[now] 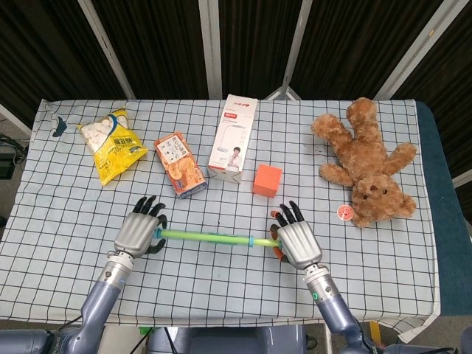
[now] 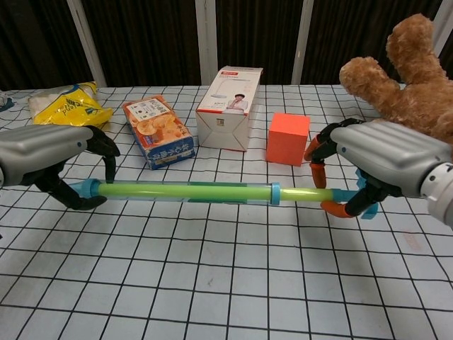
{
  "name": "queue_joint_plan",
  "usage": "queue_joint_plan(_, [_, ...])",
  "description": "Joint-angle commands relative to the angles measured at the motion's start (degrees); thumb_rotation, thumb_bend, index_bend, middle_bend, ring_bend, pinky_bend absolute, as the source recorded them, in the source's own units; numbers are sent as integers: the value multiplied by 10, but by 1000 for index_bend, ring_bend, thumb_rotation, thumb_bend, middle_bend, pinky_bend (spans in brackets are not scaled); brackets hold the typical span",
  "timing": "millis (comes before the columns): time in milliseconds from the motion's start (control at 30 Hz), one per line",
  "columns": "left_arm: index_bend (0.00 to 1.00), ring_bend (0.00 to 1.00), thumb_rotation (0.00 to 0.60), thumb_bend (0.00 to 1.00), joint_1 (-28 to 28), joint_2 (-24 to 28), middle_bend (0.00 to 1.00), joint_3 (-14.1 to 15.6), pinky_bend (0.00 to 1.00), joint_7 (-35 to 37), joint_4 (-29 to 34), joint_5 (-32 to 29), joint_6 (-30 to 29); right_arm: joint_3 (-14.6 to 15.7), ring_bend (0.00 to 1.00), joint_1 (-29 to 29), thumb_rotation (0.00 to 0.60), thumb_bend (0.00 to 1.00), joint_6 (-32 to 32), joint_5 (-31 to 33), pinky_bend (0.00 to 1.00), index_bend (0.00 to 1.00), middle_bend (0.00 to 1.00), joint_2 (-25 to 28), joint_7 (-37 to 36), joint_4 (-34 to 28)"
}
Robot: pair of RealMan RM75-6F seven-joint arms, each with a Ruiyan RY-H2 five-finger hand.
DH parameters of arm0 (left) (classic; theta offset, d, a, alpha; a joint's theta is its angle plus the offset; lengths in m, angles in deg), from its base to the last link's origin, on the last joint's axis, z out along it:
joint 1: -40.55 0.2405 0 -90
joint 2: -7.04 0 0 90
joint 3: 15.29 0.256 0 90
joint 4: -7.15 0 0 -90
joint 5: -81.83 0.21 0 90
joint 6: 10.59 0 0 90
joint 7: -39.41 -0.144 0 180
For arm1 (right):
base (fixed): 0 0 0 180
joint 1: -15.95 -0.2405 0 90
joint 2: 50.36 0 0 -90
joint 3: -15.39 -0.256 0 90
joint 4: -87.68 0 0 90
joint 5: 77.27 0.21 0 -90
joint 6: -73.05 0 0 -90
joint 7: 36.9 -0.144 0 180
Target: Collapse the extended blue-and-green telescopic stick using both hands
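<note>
The blue-and-green telescopic stick (image 1: 210,237) (image 2: 185,190) is held level above the checked table, between my two hands. My left hand (image 1: 138,233) (image 2: 53,152) grips its blue-capped left end. My right hand (image 1: 298,244) (image 2: 386,157) grips its thin right end, where orange-tipped fingers curl around it. A blue collar (image 1: 251,241) (image 2: 274,194) joins the thick green tube to the thinner section, and only a short length of thin section shows between that collar and my right hand.
Behind the stick stand an orange cube (image 1: 267,180) (image 2: 288,138), a white carton (image 1: 234,137) (image 2: 229,107) and an orange snack box (image 1: 179,163) (image 2: 158,132). A yellow snack bag (image 1: 111,144) lies far left, a brown teddy bear (image 1: 366,161) far right.
</note>
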State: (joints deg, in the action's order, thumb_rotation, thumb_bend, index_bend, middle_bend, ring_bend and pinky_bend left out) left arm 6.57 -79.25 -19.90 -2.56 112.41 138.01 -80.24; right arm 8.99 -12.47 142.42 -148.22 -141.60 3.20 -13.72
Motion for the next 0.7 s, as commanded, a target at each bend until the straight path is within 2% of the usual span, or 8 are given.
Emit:
queue_joint_plan(33, [539,0,600,504,0,-1,155,1,0,0,0,1,-1,0,108,0,600,407,1,1,2,655,253,1,0,-1])
queue_joint_plan(167, [519,0,600,476,-1,-5,145,2,0,0,2,1,-1,2,108,0,600,407,2,2,2,655,253,2,0,-2])
queue_joint_plan(267, [442,0,600,378,-1,-6,114,3,0,1,4,1,-1,1,108,-1,600,407,3,6,2,622,253,3,0,-3])
queue_joint_plan(367, [379,0,600,306,-1,-5,96,4,0,5,6,3,0,0,84,-1,600,406,0,13,2,468,247,9,3,-4])
queue_joint_plan(433, [321,0,600,280,-1,-3,87,5,0,6,6,3,0,0,46,-2,600,406,-1,19,1,301,206,14,7,-5])
queue_joint_plan(533, [259,0,600,268,0,1,81,5,0,9,6,2,0,0,7,-1,600,407,-4,38,0,135,139,23,15,-9])
queue_joint_plan(600, [232,0,600,266,1,4,78,5,0,13,7,2,0,0,0,1,600,407,-3,52,0,88,119,30,24,-15])
queue_joint_plan(700, [213,0,600,265,5,12,73,7,0,19,11,5,-2,0,0,4,600,406,1,63,0,73,104,42,29,-20])
